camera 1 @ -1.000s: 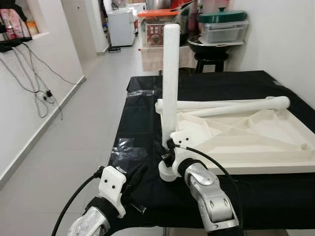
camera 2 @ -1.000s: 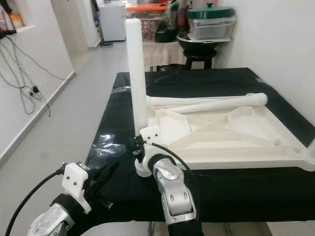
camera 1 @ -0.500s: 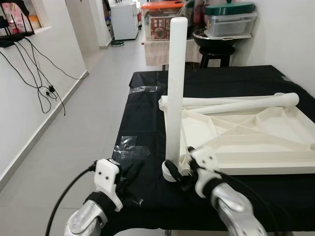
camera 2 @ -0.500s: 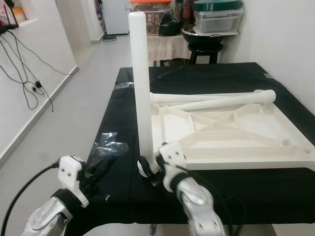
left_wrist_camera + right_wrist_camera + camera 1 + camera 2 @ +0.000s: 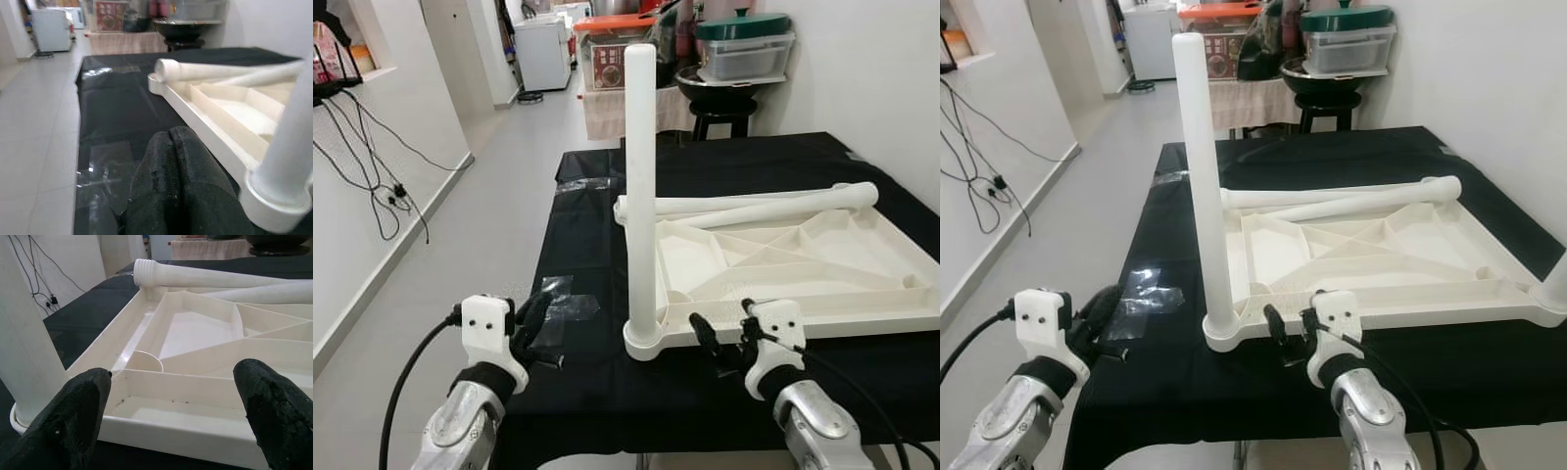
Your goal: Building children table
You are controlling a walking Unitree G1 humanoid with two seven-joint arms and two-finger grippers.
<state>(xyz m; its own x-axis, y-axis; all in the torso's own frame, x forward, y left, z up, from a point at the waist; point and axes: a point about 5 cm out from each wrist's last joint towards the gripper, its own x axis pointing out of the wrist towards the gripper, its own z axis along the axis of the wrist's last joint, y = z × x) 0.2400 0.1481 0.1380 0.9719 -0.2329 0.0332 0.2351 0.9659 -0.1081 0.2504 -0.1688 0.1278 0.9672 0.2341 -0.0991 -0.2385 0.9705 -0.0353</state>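
On the black-draped bench (image 5: 607,392) lies one inverted white tabletop (image 5: 803,274). Two legs stand upright in its near corner sockets; two loose legs (image 5: 754,208) lie across its far edge. Left end effector (image 5: 533,323), fingers together, hovers near-left; right end effector (image 5: 720,338), fingers spread, faces the tabletop's near edge.

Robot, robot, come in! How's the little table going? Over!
Right gripper open, off the upside-down tabletop. Left gripper shut, idle over the black cloth. Two legs upright in their corner sockets, two legs lying loose.
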